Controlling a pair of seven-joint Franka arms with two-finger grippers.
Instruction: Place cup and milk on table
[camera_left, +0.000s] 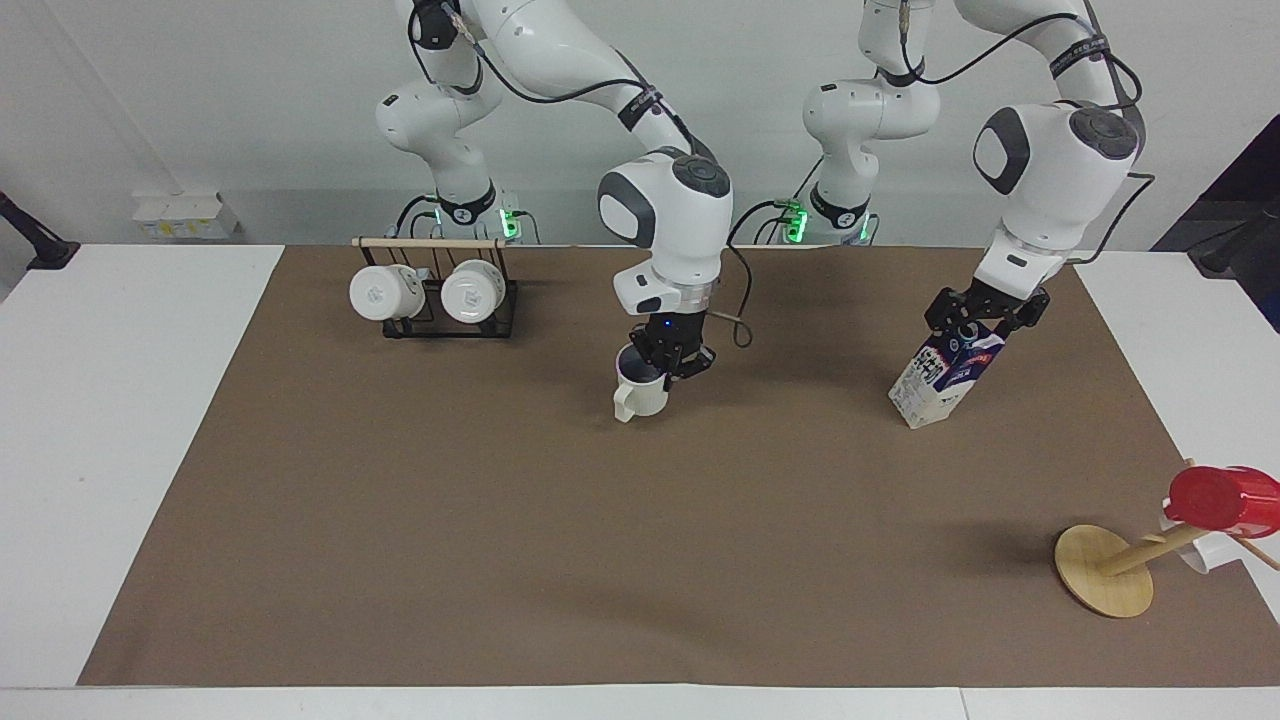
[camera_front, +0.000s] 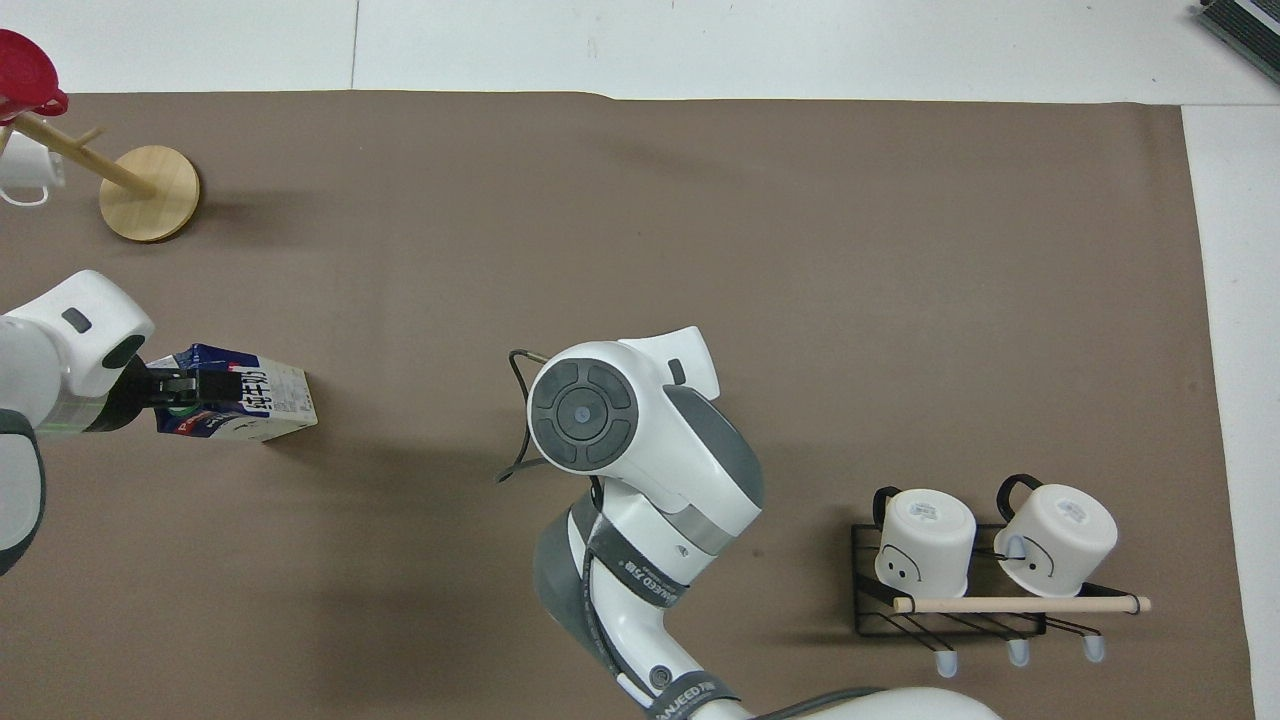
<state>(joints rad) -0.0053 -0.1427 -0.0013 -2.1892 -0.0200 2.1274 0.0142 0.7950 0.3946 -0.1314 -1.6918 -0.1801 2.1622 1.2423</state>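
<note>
The cream-white cup (camera_left: 640, 396) hangs from my right gripper (camera_left: 672, 358), which is shut on its rim; the handle points away from the robots. The cup's bottom is at or just above the brown mat (camera_left: 600, 560) on the table (camera_left: 120, 450). In the overhead view the right arm's wrist hides the cup. The blue and white milk carton (camera_left: 940, 380) stands on the mat toward the left arm's end. My left gripper (camera_left: 982, 312) is open at the carton's top, a finger on either side of the cap. The carton (camera_front: 255, 405) and left gripper (camera_front: 170, 388) also show in the overhead view.
A black wire rack (camera_left: 435, 318) with two white mugs stands near the robots toward the right arm's end. A wooden mug tree (camera_left: 1105, 572) with a red cup (camera_left: 1225, 498) stands at the mat's corner farthest from the robots, at the left arm's end.
</note>
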